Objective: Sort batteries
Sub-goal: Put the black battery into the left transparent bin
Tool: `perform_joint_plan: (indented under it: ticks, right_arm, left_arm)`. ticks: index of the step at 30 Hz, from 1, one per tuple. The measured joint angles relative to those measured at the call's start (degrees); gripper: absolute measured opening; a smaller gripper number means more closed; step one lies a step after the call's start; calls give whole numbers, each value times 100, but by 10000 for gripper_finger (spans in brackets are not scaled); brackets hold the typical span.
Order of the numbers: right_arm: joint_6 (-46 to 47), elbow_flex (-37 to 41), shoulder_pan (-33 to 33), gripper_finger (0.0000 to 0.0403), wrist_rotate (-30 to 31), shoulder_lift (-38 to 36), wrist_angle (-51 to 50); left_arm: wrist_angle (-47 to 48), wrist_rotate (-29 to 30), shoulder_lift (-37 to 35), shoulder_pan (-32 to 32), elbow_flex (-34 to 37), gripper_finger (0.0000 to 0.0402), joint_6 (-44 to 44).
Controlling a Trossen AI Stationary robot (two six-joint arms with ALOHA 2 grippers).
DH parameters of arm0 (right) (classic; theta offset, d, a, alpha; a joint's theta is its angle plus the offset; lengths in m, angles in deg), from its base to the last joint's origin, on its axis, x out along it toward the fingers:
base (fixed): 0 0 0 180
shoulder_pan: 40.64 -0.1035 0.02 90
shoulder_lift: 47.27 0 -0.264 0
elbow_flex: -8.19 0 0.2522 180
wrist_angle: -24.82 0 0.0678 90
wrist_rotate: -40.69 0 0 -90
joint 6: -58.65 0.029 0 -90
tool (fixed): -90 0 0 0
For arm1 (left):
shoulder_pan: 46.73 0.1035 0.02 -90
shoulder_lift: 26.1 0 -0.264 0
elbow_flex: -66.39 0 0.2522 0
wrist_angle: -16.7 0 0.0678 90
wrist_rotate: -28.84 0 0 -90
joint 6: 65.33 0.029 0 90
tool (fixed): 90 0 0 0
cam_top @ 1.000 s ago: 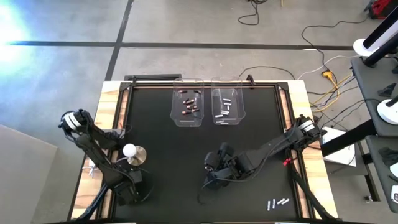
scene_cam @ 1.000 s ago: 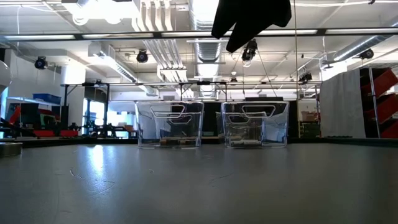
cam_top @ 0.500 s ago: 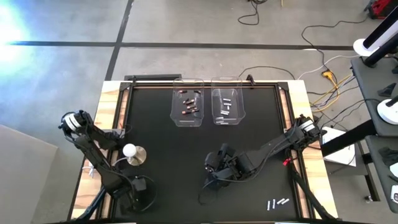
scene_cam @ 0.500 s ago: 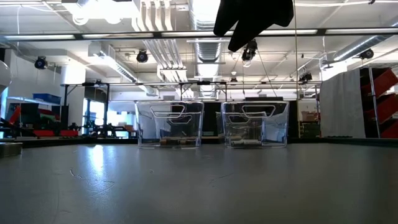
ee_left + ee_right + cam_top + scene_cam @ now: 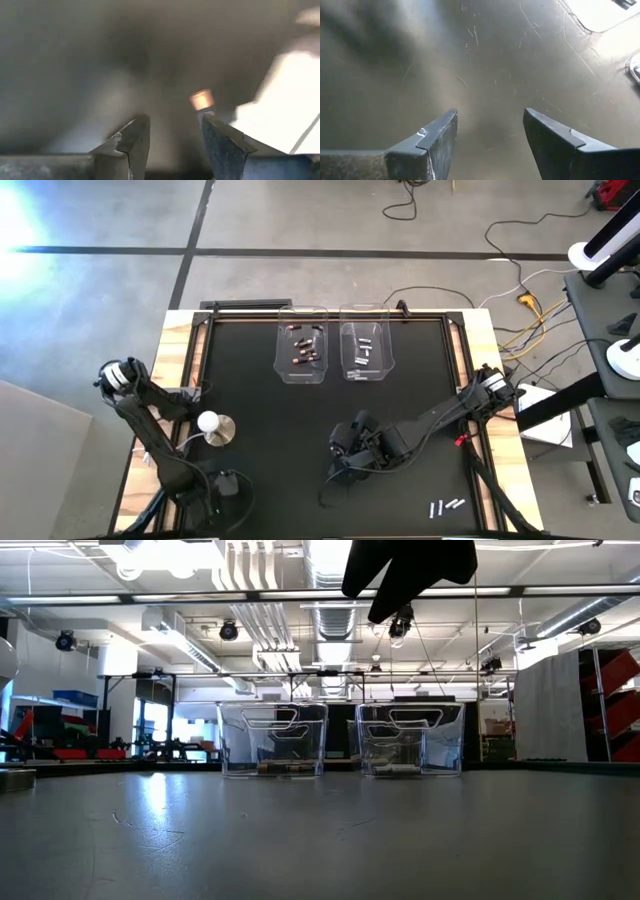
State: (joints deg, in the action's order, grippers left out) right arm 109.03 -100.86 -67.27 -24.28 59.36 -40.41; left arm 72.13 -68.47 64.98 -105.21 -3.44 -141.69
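While both claws stand released and empty, four batteries (image 5: pixel 447 505) lie loose near the bench's front right corner. Right claw (image 5: pixel 340 448), mid-bench, is nearer; it stays still. Left claw (image 5: pixel 222 485) is moving at the front left.

Matt black table top (image 5: pixel 260 410) – finely scratched, wood-edged; two clear glossy plastic bins (image 5: pixel 302 352).

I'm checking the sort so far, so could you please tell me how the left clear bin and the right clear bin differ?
The left clear bin holds dark, reddish-tinted batteries; the right clear bin holds silvery-white batteries. The left bin's load looks slightly larger than the right bin's. Both bins are transparent, similar in size, and stand side by side at the table's far edge.
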Motion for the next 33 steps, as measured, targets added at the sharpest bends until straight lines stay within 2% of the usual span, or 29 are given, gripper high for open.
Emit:
perform_joint_plan:
  ticks: [3,6,13,18,22,33]
  right_arm:
    - [118,0,-24,219,-2,0,-1]
    - [156,0,-36,219,-1,0,2]
    - [155,0,-39,219,-32,0,5]
    - [30,2,-39,219,-270,0,-3]
    - [-92,2,-39,219,-319,0,-8]
    - [-304,2,-39,219,-394,0,-8]
  left_arm:
    - [43,323,211,-17,-612,156,-17]
    - [305,322,753,-26,-1185,156,-22]
    - [620,-410,2597,-160,-2483,156,351]
    - [1390,-530,3389,-255,-3290,155,477]
    - [1596,-434,3564,-271,-3533,155,408]
    - [1922,-303,3435,-295,-3520,154,223]
